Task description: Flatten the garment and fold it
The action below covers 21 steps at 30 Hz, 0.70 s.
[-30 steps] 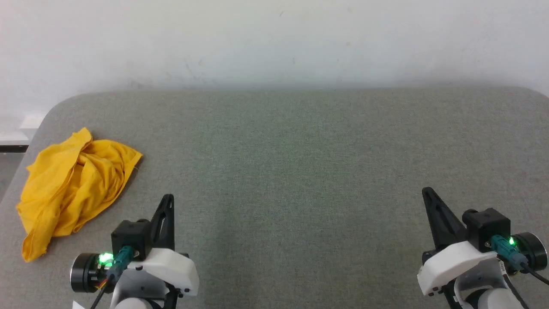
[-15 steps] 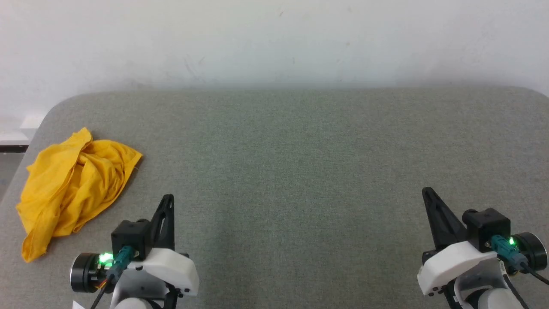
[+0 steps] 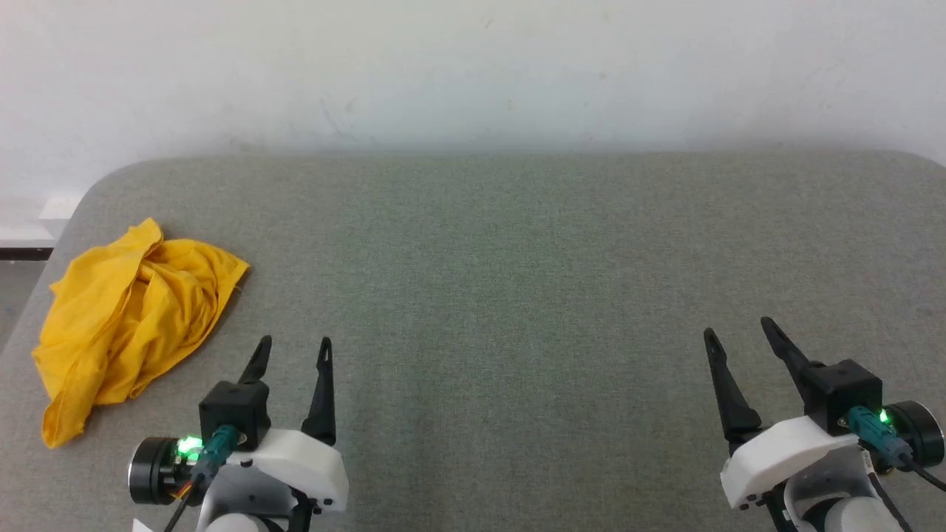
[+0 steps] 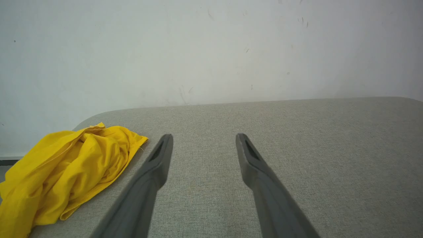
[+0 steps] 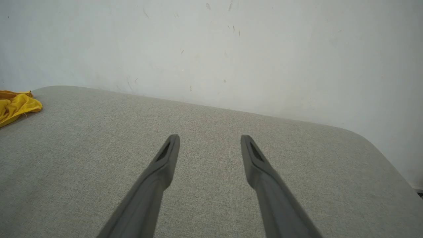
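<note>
Mustard-yellow cloth, the garment [image 3: 133, 318], lies crumpled in a heap at the left edge of the surface [image 3: 517, 244], nearer its far left corner, with one tail trailing toward the near edge. No print or label shows among the folds, so collar, hem and sleeve cannot be told apart. It is bunched and off to one side, so none of the flattening looks done, and the broad bare middle of the grey fabric seems the place meant for spreading it. At the near edge the left gripper [image 3: 294, 342] hovers just right of the heap and apart from it, fingers spread wide with nothing between them; the left wrist view puts the cloth off to the left of those fingers, not ahead of them. Toward the near right corner the right gripper [image 3: 737, 327] hangs well apart from the garment, likewise wide and empty. Both point at the far edge and the pale wall [image 3: 473, 74], a ready stance, I judge, jaws parted so either can close on a fold. Being nearer, the left arm would probably reach first, pinching an outer edge and drawing the heap toward the middle, where the right can join
</note>
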Available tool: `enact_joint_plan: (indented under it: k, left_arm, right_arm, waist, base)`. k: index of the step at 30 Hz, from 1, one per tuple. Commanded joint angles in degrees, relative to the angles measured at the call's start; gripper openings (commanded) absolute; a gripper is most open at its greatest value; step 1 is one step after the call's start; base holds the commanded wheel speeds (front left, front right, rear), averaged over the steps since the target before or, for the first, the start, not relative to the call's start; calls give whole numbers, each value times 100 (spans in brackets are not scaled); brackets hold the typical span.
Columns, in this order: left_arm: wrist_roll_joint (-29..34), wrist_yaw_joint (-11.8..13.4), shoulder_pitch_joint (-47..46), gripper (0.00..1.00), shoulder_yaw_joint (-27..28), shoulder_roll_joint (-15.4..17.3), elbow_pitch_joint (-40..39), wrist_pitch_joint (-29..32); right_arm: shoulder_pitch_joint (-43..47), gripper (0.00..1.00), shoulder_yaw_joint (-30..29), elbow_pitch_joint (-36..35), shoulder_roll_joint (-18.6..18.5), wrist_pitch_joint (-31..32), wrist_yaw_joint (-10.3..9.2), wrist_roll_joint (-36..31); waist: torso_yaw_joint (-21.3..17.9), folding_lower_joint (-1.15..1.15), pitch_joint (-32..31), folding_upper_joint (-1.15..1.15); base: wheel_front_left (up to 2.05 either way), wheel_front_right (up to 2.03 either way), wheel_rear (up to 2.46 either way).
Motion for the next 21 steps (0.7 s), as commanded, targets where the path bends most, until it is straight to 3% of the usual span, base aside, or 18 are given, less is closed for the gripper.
enact_joint_plan:
  k: [1, 21]
  left_arm:
    - [-61, 49, -64, 100, -47, -1, 53, -55]
    - [-212, 267, -150, 100, -168, 31, 231, -298]
  right_arm:
    - [3, 100, -36, 13, 2, -61, -1, 20]
    - [-23, 100, -85, 116, 6, -289, -3, 115]
  waist:
    - [28, 0, -1, 0]
    - [673, 0, 2, 0]
  base:
    - [0, 0, 0]
    - [0, 0, 0]
